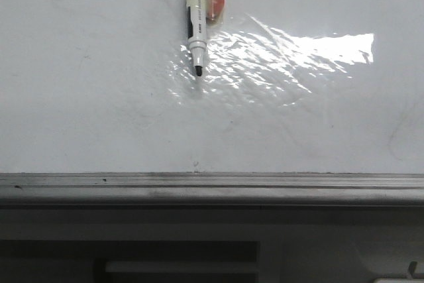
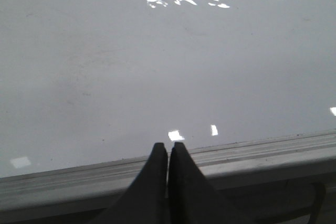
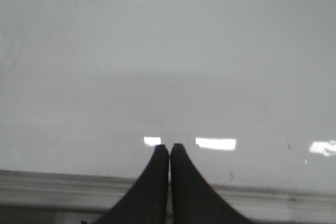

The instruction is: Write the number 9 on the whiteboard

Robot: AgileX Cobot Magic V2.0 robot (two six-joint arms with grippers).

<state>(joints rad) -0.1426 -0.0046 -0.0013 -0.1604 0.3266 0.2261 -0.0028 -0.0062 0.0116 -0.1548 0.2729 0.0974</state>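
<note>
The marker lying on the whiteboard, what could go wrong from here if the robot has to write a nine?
1. The marker lies uncapped, tip on the whiteboard, so a nudge may leave a stray mark.
2. Both the left gripper and right gripper are shut and empty near the board's edge strip; either must open before grasping.
3. Glare beside the tip could hide it, and no 9 is drawn yet.

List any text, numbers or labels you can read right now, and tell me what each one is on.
None can be read.
Marker: rows of small dark print along the white barrel, too small and blurred to read.
Whiteboard: no written number or word, only faint smudges and glare.
Left wrist and right wrist views: bare board, no text.
</note>
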